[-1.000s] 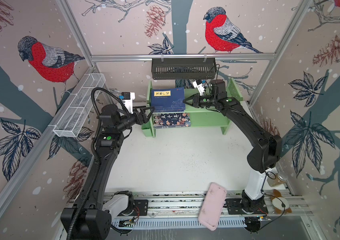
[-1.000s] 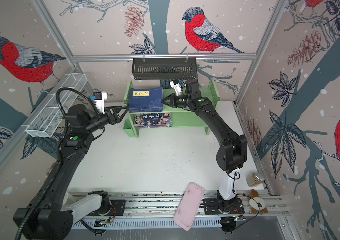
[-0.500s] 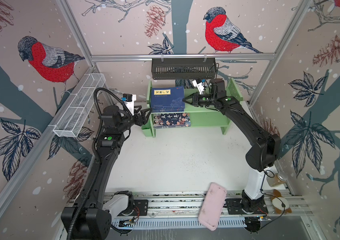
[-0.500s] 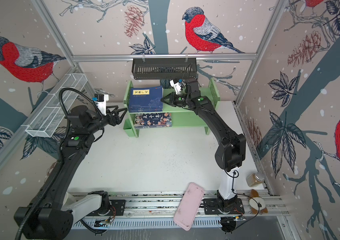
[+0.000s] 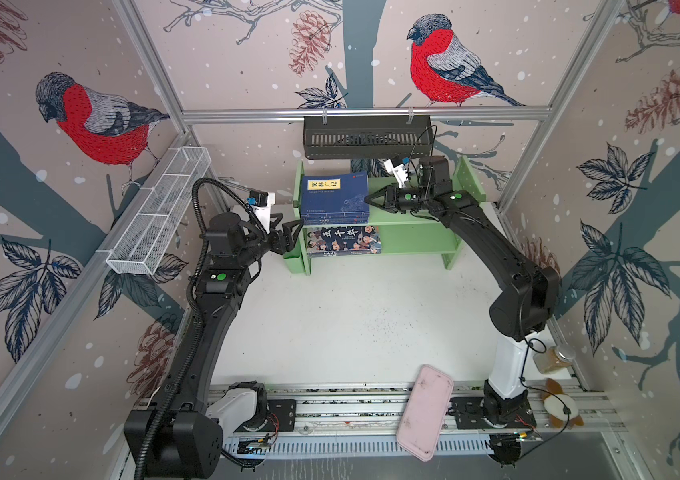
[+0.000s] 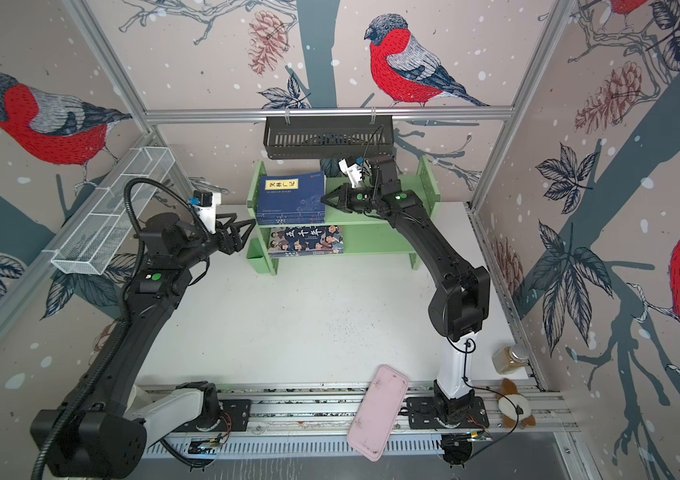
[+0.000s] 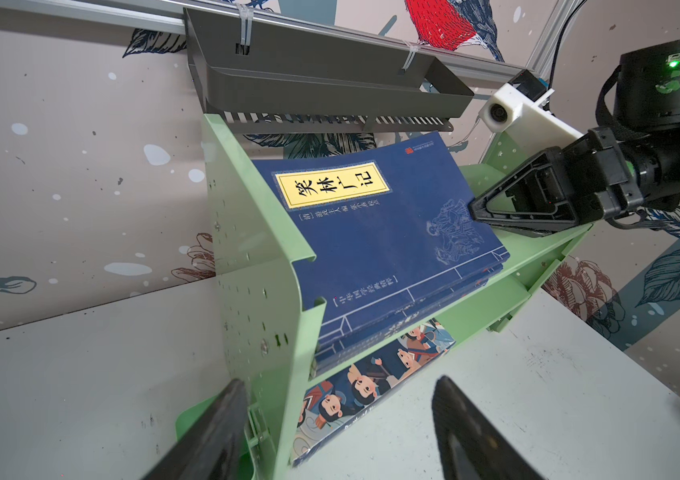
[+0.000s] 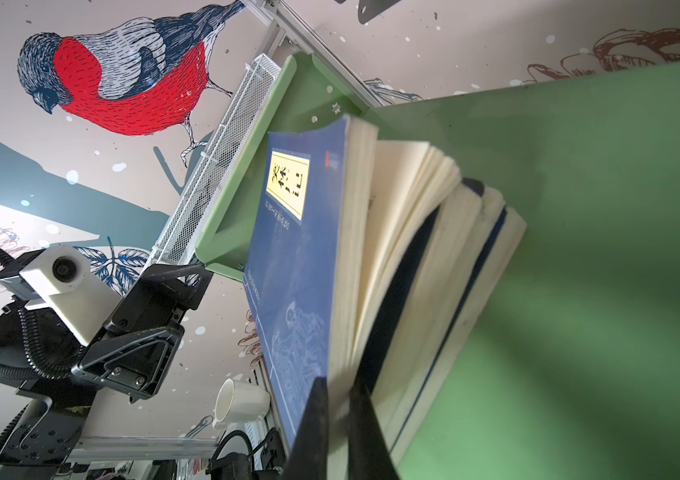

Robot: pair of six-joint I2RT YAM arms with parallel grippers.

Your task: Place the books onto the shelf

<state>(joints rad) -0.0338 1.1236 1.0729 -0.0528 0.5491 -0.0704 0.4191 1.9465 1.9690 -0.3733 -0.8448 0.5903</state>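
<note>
Right end effector (image 5: 368, 200), pinched shut against the fanned page edges of the navy books (image 5: 334, 197) stacked on the top tier of the shelf (image 5: 417, 243), could buckle pages or skew the stack by pushing harder, while the left end effector (image 5: 293, 236) hangs wide and empty beside it.

"笑林广记" on yellow label (image 7: 332, 185) of navy book (image 7: 384, 249); "五千年" on cartoon book (image 5: 342, 241)

A black slotted basket (image 5: 367, 137) hangs on the rear rail (image 5: 246, 113) just above the right pincer (image 5: 368, 200), while a white wire-mesh basket (image 5: 159, 212) runs along the side wall (image 5: 60, 257) beyond the left pincer (image 5: 290, 222). Well apart from both pincers, by the front rail (image 5: 330, 405), lie 1 pink flat case (image 5: 425, 411), 1 jar (image 5: 554, 359) and 1 plush toy (image 5: 560, 405).
</note>
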